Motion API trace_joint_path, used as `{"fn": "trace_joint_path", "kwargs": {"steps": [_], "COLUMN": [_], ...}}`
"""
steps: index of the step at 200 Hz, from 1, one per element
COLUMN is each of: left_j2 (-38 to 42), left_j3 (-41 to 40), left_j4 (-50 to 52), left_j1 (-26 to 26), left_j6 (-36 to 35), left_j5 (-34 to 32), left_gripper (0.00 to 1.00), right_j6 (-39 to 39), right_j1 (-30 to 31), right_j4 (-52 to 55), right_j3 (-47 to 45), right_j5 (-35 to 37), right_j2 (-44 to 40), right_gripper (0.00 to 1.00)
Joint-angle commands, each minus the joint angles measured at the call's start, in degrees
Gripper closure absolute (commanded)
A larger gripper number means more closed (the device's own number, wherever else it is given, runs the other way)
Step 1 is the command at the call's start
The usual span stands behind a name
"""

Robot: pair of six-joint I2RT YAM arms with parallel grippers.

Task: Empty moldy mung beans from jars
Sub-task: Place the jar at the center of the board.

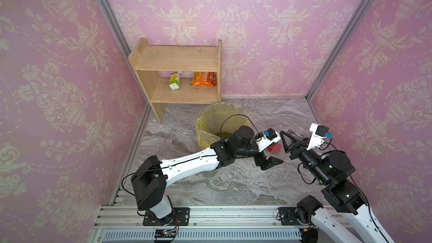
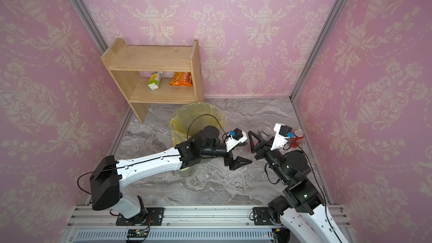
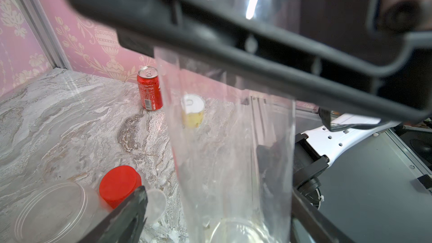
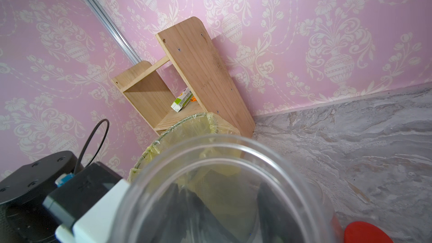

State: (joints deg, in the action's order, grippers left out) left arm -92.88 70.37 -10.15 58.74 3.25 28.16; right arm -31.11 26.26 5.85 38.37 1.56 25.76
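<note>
My right pincer (image 2: 260, 141) is clamped on the tilted clear jar (image 2: 266, 130) (its mouth faces the bin), my left pincer (image 1: 272, 154) stands open just beside it, and the mung beans (image 1: 221, 134) lie in the yellow-lined bin (image 1: 210, 111) at its ten o'clock.

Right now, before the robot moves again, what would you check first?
1. Right hand shut on the clear jar: ok.
2. Jar empty: ok, no beans visible inside.
3. Mung beans lie in the yellow-lined bin: ok.
4. Left hand open, fingers either side of the jar: ok.
5. Left fingers touching the jar: cannot tell.
6. Red lid lies loose on the table: ok.
</note>
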Motion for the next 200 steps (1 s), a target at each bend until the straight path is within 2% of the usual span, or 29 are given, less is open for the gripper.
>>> {"fn": "trace_joint_path", "kwargs": {"steps": [1,30,68,96,107,128,144,175,200], "left_j2": [-1.46,-2.37,-2.44,-2.64,-2.74,-2.79,-2.48,-1.87,-1.6], "left_j3": [1.61,1.77,1.5,2.66,3.1,3.28,3.03,1.68,2.44], "left_j4": [-2.68,-2.56,-2.37,0.2,1.14,2.12,2.68,2.19,5.13], "left_j1": [-0.29,-0.29,-0.39,-0.47,-0.72,-1.99,-3.11,-5.29,-5.48], "left_j6": [1.17,1.37,0.51,-0.73,-0.87,-0.09,-0.3,-0.36,-3.04], "left_j5": [-3.03,-2.51,-3.94,-4.0,-4.53,-4.86,-4.71,-3.88,-4.62], "left_gripper": [0.16,0.22,0.46,0.57,0.59,0.63,0.67,0.72,0.74], "right_j6": [-5.49,-6.99,-7.62,-8.15,-8.32,-9.14,-8.92,-8.59,-7.84], "right_j1": [0.02,0.02,0.02,0.07,0.02,0.02,-0.06,-0.04,-0.13], "right_j4": [-3.95,-5.76,-5.89,-5.94,-5.63,-3.67,-2.15,-0.46,1.4], "right_j3": [-1.1,-2.22,-1.28,-0.04,0.51,1.5,2.13,3.19,4.29], "right_j5": [-0.27,1.32,0.34,-0.34,-0.68,0.18,0.94,-0.06,-0.21], "right_j2": [-0.55,-1.32,0.48,2.15,2.86,3.56,3.52,4.23,5.33], "right_gripper": [0.6,0.59,0.59,0.54,0.51,0.34,0.28,0.24,0.2]}}
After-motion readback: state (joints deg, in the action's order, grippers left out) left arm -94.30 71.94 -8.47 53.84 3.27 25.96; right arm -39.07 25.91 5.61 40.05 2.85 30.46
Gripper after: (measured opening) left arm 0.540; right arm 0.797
